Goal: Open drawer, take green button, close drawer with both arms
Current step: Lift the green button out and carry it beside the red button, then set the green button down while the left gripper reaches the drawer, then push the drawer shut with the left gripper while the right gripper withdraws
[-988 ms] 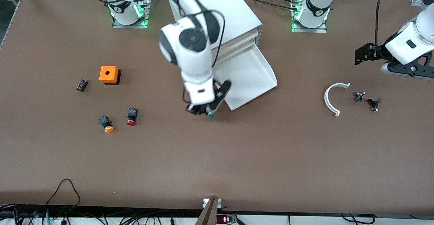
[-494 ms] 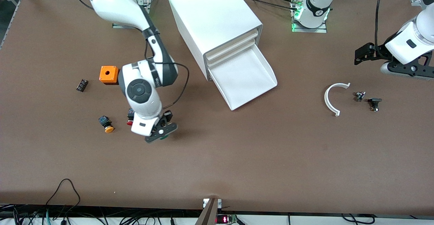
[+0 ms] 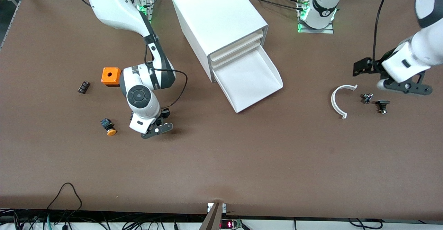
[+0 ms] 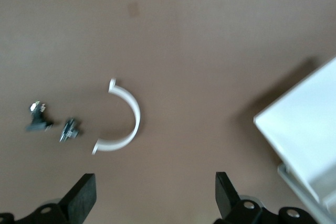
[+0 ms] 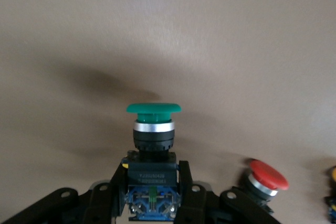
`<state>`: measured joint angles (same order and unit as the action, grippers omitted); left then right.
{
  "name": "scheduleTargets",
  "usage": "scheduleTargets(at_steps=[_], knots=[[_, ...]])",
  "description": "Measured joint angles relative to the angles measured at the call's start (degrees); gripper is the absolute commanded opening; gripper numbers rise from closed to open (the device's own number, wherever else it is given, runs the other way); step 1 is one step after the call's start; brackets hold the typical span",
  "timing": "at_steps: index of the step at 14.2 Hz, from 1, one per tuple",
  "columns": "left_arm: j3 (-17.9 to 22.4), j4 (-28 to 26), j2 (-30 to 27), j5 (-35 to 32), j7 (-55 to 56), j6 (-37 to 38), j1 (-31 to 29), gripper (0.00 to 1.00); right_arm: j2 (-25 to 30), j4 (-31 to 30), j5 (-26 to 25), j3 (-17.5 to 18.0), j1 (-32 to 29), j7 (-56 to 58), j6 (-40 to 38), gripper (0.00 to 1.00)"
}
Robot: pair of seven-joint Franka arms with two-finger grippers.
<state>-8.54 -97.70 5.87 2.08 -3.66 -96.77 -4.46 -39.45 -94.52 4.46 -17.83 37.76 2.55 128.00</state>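
The bottom drawer [image 3: 254,84] of the white cabinet [image 3: 218,15] stands pulled out, and its tray looks bare. It also shows in the left wrist view [image 4: 307,129]. My right gripper [image 3: 156,129] is low over the table, close to the orange-capped button [image 3: 110,127]. In the right wrist view it [image 5: 152,179] is shut on the black-and-blue body of the green-capped button [image 5: 153,109]. The button is hidden under the hand in the front view. My left gripper [image 3: 404,85] is open and empty above the left arm's end of the table; it also shows in the left wrist view [image 4: 155,198].
A red-capped button [image 5: 268,176] lies just beside the held one. An orange box [image 3: 111,76] and a small black part [image 3: 83,86] lie toward the right arm's end. A white curved piece [image 3: 339,102] and two small dark parts [image 3: 367,98] [image 3: 382,105] lie under the left gripper.
My right gripper has carried the green button from the drawer's front corner to beside the red and orange buttons. My left arm has shifted down toward the curved piece.
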Motion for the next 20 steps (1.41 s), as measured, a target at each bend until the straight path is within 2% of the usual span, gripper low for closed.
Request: scheduleTargets(at_steps=[5, 9, 12, 17, 20], knots=[[-3.61, -11.74, 7.88, 0.27, 12.39, -26.11, 4.51, 1.0, 3.54, -0.01, 2.96, -0.02, -0.05, -3.66, -0.98, 1.0], [-4.87, -15.4, 16.53, 0.28, 26.12, -42.54, 9.65, 1.0, 8.42, 0.35, 3.01, -0.36, -1.17, -4.69, -7.12, 1.0], [-5.08, -18.94, 20.95, 0.28, 34.35, -52.62, 14.7, 1.0, 11.38, 1.27, 3.04, -0.54, -3.91, -6.78, -12.08, 1.0], [-5.52, -22.57, 22.22, 0.28, 46.44, -55.48, 21.51, 1.0, 17.48, 7.28, 3.16, -0.56, -8.57, -11.51, -24.42, 1.0], [-9.72, -23.47, 21.62, 0.27, 54.35, -54.67, 21.91, 1.0, 20.66, 10.75, 3.16, 0.68, -11.99, -11.62, -31.11, 1.0]])
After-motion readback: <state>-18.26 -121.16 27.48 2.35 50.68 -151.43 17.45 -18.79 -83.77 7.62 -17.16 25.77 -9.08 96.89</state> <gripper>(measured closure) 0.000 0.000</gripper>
